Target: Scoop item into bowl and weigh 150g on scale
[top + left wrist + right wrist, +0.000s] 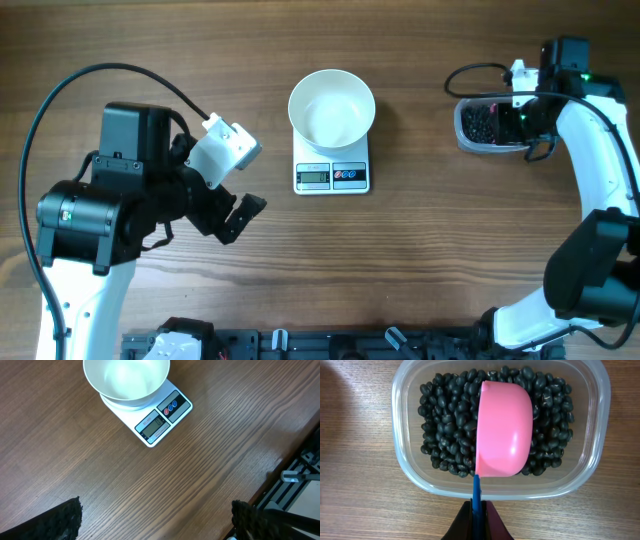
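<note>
**A:** Where are the black beans (445, 425)?

**B:** In the clear tub (402, 467). They're small, round and glossy, and packed thickly across its floor. The tub stands at the right of the wooden surface (450, 250), well apart from the scale.

**A:** And the scoop?

**B:** The pink scoop (504, 430) is inside the tub among the beans. Its cup is turned on edge, with the smooth rounded back toward the wrist camera and the straight rim on the left against the beans. I cannot tell if any beans are in the cup. The thin blue handle (476, 492) runs back over the tub's near wall.

**A:** What's holding it?

**B:** The right end effector (477, 517). Its two fingers are pressed together on the end of the blue handle, pinching it tight just outside the tub.

**A:** The other arm?

**B:** The left end effector (156, 527) hangs over bare wood at the left. Its fingers are spread as wide as they go, one at each lower corner of its wrist view. It holds nothing and touches nothing.

**A:** The bowl and the scale?

**B:** The white bowl (331, 110) sits on the white scale (332, 176) at the middle of the surface, covering most of the platform. The grey display and three round buttons show in front of it. The display reads 0.
</note>
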`<action>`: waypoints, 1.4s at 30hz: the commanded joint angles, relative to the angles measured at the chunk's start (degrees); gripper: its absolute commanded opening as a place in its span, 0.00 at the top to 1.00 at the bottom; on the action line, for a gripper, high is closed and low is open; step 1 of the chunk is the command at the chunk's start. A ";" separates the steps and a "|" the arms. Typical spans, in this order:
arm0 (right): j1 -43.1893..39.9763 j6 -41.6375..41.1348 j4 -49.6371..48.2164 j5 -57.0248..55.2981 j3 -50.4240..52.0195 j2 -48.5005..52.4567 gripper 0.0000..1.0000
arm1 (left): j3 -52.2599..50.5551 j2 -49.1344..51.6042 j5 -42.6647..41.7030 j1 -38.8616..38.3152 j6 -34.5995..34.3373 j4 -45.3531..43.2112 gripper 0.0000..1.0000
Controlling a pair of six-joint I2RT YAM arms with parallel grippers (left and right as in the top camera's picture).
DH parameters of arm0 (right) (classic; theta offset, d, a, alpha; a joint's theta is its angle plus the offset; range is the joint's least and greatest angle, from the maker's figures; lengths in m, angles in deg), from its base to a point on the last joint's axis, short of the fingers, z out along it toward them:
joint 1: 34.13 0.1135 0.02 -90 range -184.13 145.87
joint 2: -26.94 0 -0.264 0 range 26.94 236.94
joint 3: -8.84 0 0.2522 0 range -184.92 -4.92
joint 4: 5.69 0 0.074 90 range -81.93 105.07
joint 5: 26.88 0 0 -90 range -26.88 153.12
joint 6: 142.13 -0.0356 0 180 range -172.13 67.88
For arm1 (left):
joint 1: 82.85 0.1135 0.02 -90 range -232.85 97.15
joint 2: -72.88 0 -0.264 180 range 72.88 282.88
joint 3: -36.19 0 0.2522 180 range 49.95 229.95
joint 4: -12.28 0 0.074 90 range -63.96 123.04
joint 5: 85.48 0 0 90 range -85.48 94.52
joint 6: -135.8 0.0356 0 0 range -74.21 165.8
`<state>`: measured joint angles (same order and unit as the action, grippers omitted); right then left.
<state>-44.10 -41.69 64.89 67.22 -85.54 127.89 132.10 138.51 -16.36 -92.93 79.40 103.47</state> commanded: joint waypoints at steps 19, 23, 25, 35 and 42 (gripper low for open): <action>-2.12 1.33 0.11 5.90 0.94 2.12 0.96 | 1.01 -0.22 -0.70 0.42 0.66 0.04 0.00; -2.12 1.33 -0.28 5.88 1.84 2.25 0.96 | 1.01 -0.22 -0.70 0.42 0.66 0.04 0.00; -2.12 1.01 -0.61 5.88 2.58 2.38 0.96 | 1.01 -0.20 -0.70 0.42 0.66 0.07 0.00; -2.19 -0.13 -2.91 5.90 4.57 2.58 0.96 | 1.01 -0.20 -0.68 0.42 0.66 0.04 0.00; -3.54 -0.50 -3.43 6.58 4.57 2.73 0.96 | 1.01 -0.22 -0.70 0.42 0.66 0.07 0.00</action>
<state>-46.75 -41.56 62.31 73.23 -82.92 128.20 132.10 138.51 -16.36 -92.93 79.40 103.47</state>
